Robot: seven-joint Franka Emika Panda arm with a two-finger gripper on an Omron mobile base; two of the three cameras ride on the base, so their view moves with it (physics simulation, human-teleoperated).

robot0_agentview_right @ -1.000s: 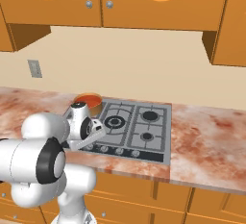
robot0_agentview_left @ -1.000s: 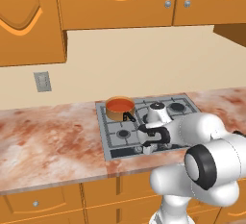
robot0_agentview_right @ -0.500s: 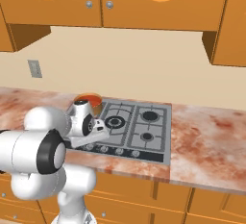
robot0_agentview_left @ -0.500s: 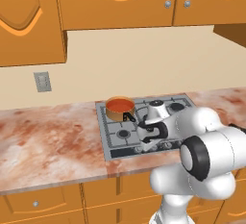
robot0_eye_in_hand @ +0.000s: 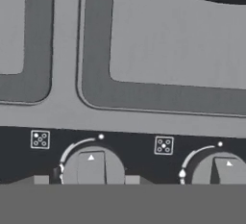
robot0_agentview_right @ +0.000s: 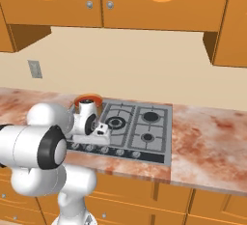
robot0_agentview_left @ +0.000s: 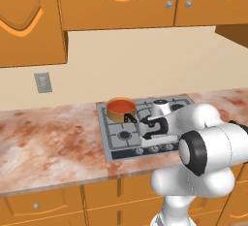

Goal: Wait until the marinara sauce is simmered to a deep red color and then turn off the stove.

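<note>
Flanking stove: marbled counter.

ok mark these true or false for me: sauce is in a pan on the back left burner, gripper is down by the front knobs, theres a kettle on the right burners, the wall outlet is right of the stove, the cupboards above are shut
1. The sauce sits in a pan on the stove's back left burner. True.
2. The gripper is low over the front knobs. True.
3. A kettle stands on the right burners. False: the right burners carry nothing.
4. The wall outlet is to the right of the stove. False: it is on the wall to the left.
5. The cupboards above are shut. True.
</note>
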